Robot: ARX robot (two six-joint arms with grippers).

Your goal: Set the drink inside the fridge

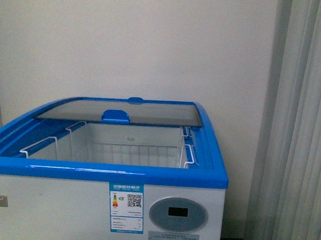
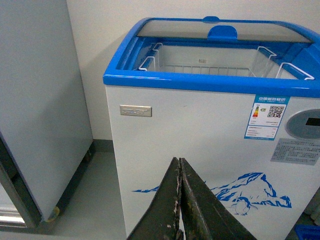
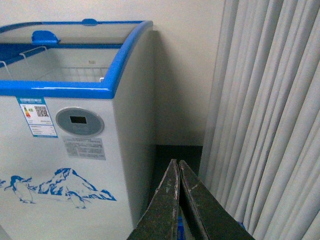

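The fridge (image 1: 59,209) is a white chest cooler with a blue rim (image 1: 101,172). Its glass lid (image 1: 122,111) is slid to the back, so the front half is open onto white wire baskets (image 1: 125,148). It also shows in the left wrist view (image 2: 200,130) and in the right wrist view (image 3: 75,165). The drink is out of view. My left gripper (image 2: 179,162) is shut and empty, low in front of the fridge's front panel. My right gripper (image 3: 177,164) is shut and empty, low by the fridge's right corner. Neither arm shows in the front view.
A plain grey-white cabinet (image 2: 40,100) stands left of the fridge with a floor gap between them. Pale curtains (image 3: 270,115) hang close to the right of the fridge. A wall is behind. A blue object (image 2: 307,232) sits at floor level by the fridge.
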